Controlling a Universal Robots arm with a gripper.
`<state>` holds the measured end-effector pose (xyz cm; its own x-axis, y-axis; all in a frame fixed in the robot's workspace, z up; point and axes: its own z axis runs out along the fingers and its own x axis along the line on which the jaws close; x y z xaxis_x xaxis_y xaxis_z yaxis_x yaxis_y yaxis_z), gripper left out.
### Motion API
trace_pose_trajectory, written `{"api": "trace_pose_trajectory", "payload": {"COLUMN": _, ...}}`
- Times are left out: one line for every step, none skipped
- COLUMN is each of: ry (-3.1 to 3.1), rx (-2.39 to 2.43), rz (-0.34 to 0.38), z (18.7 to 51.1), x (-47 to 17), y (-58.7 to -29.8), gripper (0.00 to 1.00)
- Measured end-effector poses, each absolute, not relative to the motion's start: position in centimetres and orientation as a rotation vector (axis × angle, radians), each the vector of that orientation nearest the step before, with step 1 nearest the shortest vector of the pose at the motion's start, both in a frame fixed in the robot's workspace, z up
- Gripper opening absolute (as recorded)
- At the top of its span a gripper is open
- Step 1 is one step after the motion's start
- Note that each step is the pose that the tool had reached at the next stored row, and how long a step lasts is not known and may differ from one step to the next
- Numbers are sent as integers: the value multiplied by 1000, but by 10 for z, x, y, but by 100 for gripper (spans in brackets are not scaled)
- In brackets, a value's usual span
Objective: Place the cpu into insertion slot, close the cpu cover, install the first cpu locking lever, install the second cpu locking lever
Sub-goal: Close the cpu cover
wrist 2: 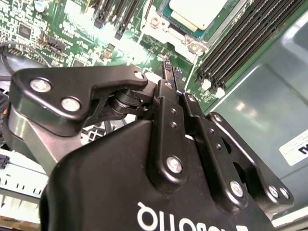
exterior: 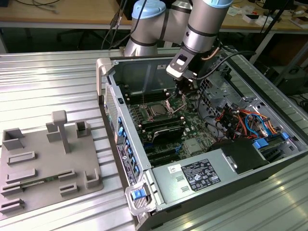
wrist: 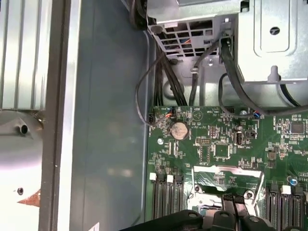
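Cpu [exterior: 156, 111] is lying flat in the insertion slot [wrist 2: 188, 45], its silver-grey top facing up, a little ahead of and below the gripper [exterior: 185, 94]. In the second wrist view the cpu [wrist 2: 197, 10] is showing just beyond the gripper's [wrist 2: 169, 72] tips, seated inside the silvery rim. The cpu cover [exterior: 175, 102] is standing raised at the edge of the slot nearest the gripper, not lying over the chip. In the first wrist view the gripper [wrist: 232, 199] is hanging right at the cover's [wrist: 228, 173] silvery edge; whether the two are touching cannot be told. The fingers [wrist 2: 163, 120] are almost closed, and whether the thin edge of the cover is between them cannot be told either.

Long black memory slots [wrist 2: 240, 43] are running along both sides of the socket on the green motherboard [wrist: 216, 144], and a round coin battery [wrist: 179, 129] is sitting further out past the cover. The open computer case [exterior: 144, 192] is enclosing all of this and resting on the ribbed metal tabletop [exterior: 48, 82]. Well away from the gripper, outside the case, a grey fixture tray [exterior: 43, 163] is lying on the tabletop.
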<state>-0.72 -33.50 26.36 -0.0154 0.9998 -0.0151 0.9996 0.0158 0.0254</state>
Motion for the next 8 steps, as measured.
{"api": "trace_pose_trajectory", "payload": {"ry": 2218, "rx": 2184, "rz": 12, "z": 265, "x": -7, "y": -335, "gripper": 15}}
{"api": "trace_pose_trajectory", "payload": {"ry": 2218, "rx": 2184, "rz": 11, "z": 266, "x": -7, "y": -335, "gripper": 15}}
{"api": "trace_pose_trajectory", "payload": {"ry": 2218, "rx": 2184, "rz": 10, "z": 268, "x": -6, "y": -335, "gripper": 15}}
{"api": "trace_pose_trajectory", "payload": {"ry": 2218, "rx": 2184, "rz": 10, "z": 270, "x": -6, "y": -335, "gripper": 15}}
{"api": "trace_pose_trajectory", "payload": {"ry": 2218, "rx": 2184, "rz": 10, "z": 271, "x": -5, "y": -335, "gripper": 15}}
{"api": "trace_pose_trajectory", "payload": {"ry": 2218, "rx": 2184, "rz": 10, "z": 271, "x": -4, "y": -335, "gripper": 15}}
{"api": "trace_pose_trajectory", "payload": {"ry": 2219, "rx": 2184, "rz": 9, "z": 271, "x": -1, "y": -335, "gripper": 15}}
{"api": "trace_pose_trajectory", "payload": {"ry": 2219, "rx": 2184, "rz": 9, "z": 271, "x": 1, "y": -335, "gripper": 15}}
